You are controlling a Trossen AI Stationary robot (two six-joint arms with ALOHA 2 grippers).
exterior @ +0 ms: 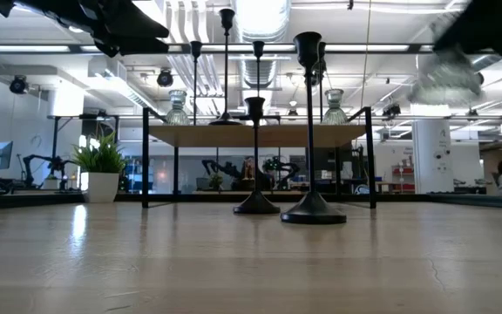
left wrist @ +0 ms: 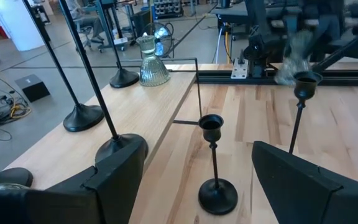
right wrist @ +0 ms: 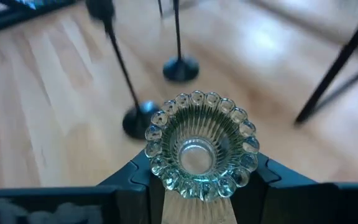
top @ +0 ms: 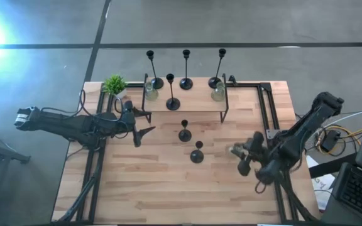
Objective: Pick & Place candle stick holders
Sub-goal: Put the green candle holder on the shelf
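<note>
right hand (right wrist: 197,186) grips glass holder (right wrist: 199,146) above table (top: 137,188).

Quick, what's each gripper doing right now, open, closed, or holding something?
Left gripper: open, empty, hovering beside the raised shelf.
Right gripper: closed on a clear glass candle holder, held above the table.

Right gripper (top: 241,155) is clamped on a glass holder (right wrist: 201,146) at the right; left gripper (top: 144,122) hangs wide open at the left.
</note>
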